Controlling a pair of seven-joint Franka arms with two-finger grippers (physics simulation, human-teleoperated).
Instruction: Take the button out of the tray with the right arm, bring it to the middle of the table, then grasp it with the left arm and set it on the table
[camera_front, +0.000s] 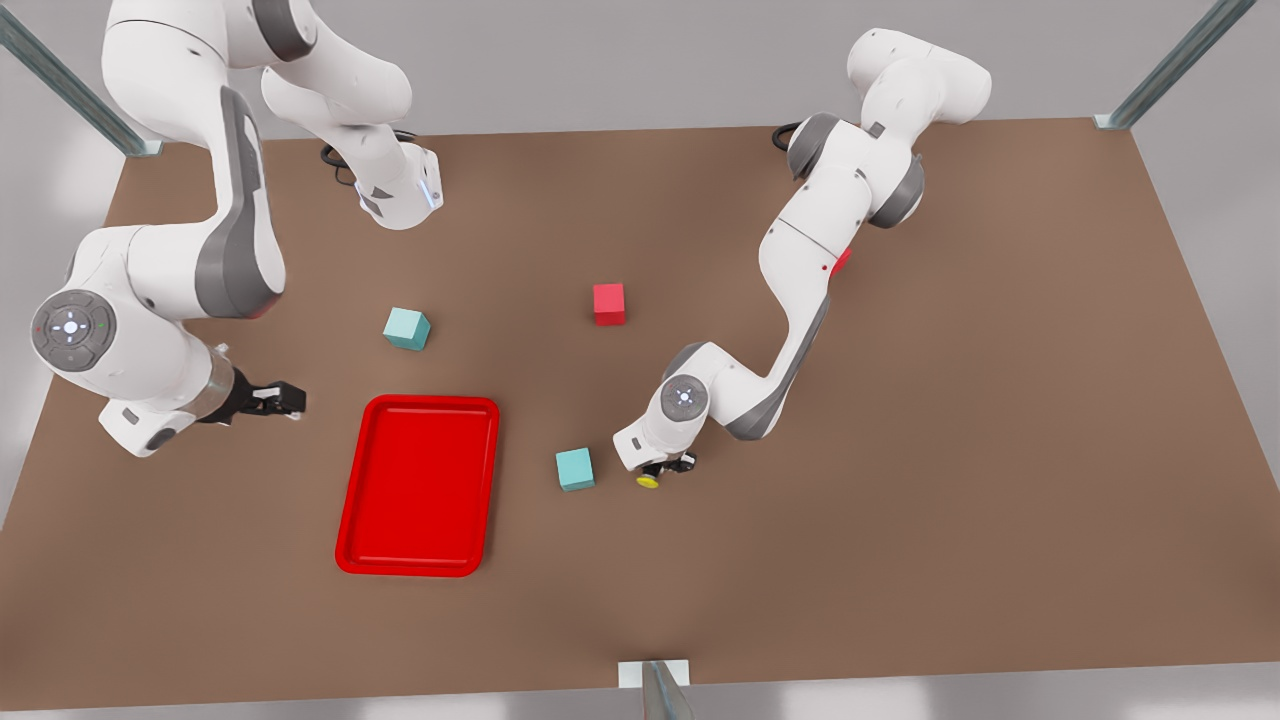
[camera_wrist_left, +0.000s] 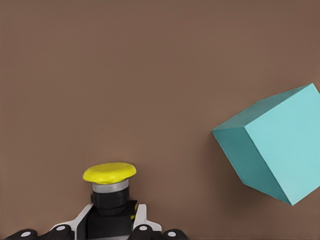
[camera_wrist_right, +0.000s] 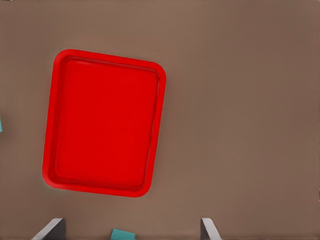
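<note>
Brown table (camera_front: 950, 420): tray (camera_front: 418, 486) emptied; left gripper (camera_front: 668, 468) clamps button (camera_front: 648, 482), low beside teal cube (camera_front: 575, 468); release remains; right gripper (camera_front: 270, 400) waits, fingers (camera_wrist_right: 50, 230) apart

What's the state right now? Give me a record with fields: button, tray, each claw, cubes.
button: held in the left claw, yellow cap sticking out past the fingers
left claw: shut on the button, low over the table, beside the near teal cube
right claw: open, holding nothing, off the tray's side at the front view's left
tray: nothing in it
other cubes: far teal cube and two red cubes, all on the table
</note>
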